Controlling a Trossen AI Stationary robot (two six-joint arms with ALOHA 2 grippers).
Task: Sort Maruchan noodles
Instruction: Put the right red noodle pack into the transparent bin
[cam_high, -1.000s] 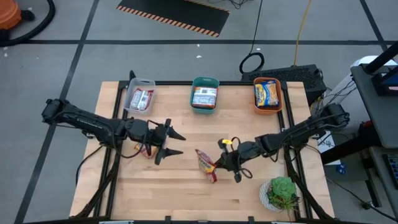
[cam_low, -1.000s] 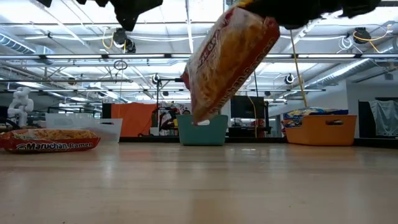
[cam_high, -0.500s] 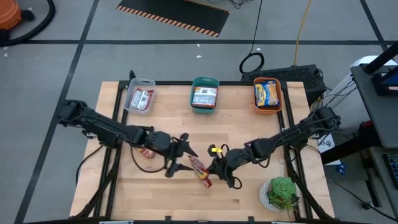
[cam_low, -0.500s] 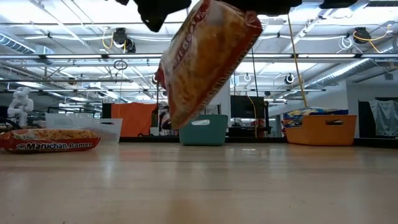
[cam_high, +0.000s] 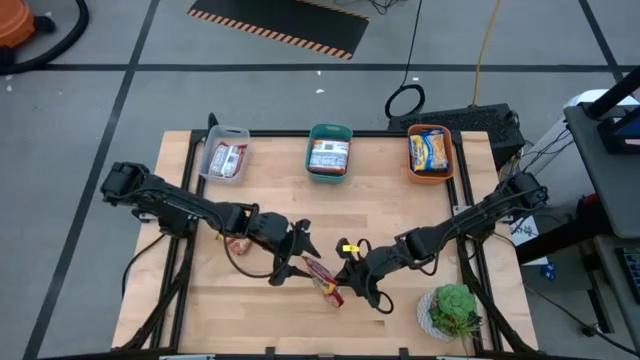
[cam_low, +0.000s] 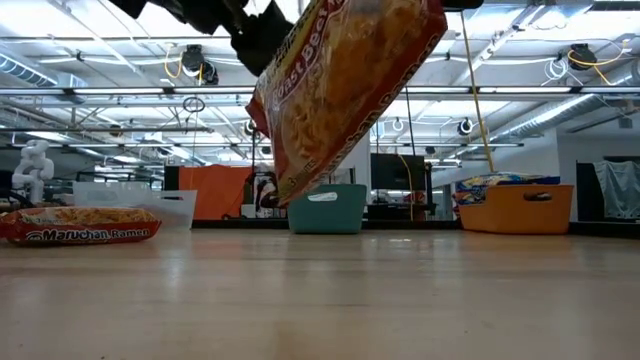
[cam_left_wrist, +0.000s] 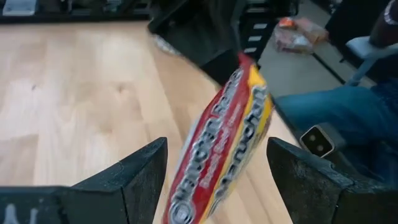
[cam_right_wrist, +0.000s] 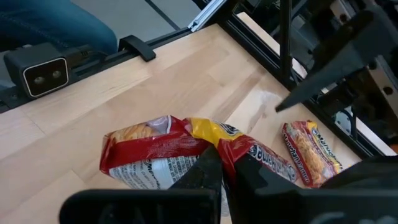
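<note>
A red-and-yellow Maruchan noodle packet (cam_low: 340, 90) hangs tilted above the middle of the table, and my right gripper (cam_right_wrist: 225, 163) is shut on it. My left gripper (cam_high: 292, 256) is open. Its two fingers (cam_left_wrist: 140, 177) stand on either side of the packet (cam_left_wrist: 224, 143), and no touch shows. A second red packet (cam_high: 238, 243) lies flat on the table behind the left arm, also seen in the low view (cam_low: 80, 225). Three bins along the far edge hold more packets. My right gripper pinches the packet's crumpled upper edge (cam_right_wrist: 208, 134) between its two shut fingers, coming from the table's right side and slanting down. The packet hangs tilted below the fingers, its lower end (cam_low: 295, 185) clear of the table.
At the far edge stand a clear bin (cam_high: 225, 158), a teal bin (cam_high: 329, 152) and an orange bin (cam_high: 430, 150). A green potted plant (cam_high: 455, 308) sits at the near right corner. A person in blue trousers (cam_left_wrist: 336, 118) is beyond the table's near edge.
My left gripper has moved toward the table's right and near edges and lower, and its open fingers now flank the hanging packet. My right gripper has carried the packet a little toward the table's left and turned it, so it hangs nearer the low camera.
</note>
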